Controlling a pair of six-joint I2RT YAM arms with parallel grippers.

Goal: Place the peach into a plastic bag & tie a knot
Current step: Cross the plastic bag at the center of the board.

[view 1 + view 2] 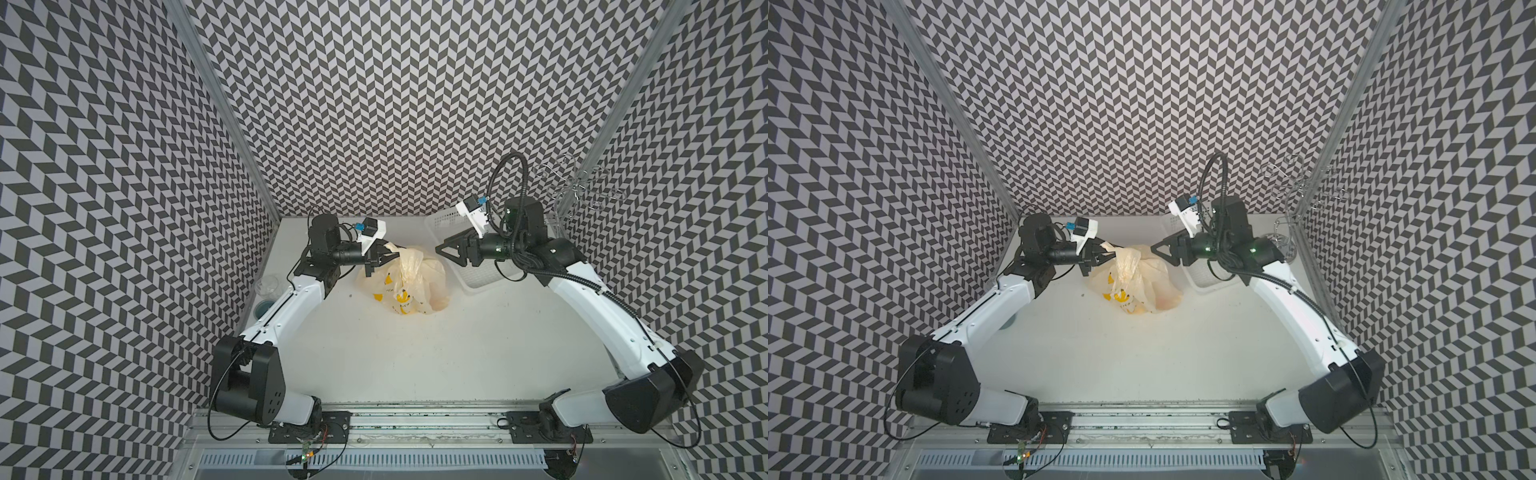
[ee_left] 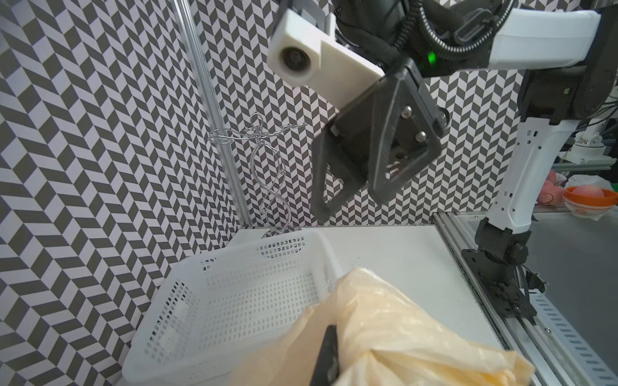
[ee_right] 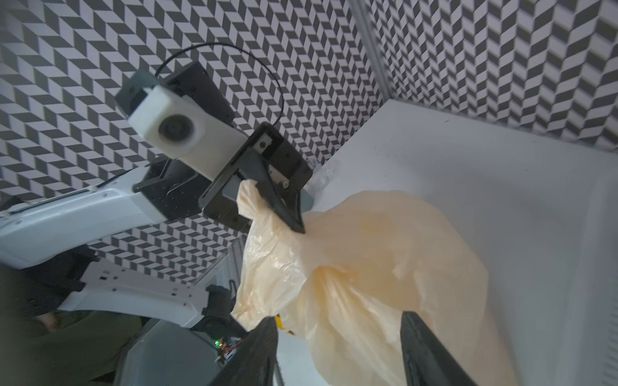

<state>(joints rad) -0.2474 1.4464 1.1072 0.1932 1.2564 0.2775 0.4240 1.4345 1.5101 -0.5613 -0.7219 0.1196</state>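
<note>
The plastic bag [image 1: 411, 282], cream-yellow with printed bananas, stands bunched on the white table in both top views [image 1: 1133, 274]. My left gripper [image 1: 384, 257] is shut on a gathered tail of the bag's top, seen from the right wrist [image 3: 284, 217] and the left wrist [image 2: 334, 354]. My right gripper [image 1: 446, 254] hovers open just right of the bag's top, with nothing between its fingers [image 3: 264, 337]. A faint orange-pink patch [image 1: 1165, 301] shows through the bag's lower right; the peach itself is hidden. I cannot make out a knot.
A white perforated basket [image 1: 478, 282] sits right of the bag, under the right wrist. A wire stand [image 1: 577, 187] occupies the back right corner. A clear cup [image 1: 268, 286] sits by the left wall. A metal rail [image 1: 415, 419] runs along the front.
</note>
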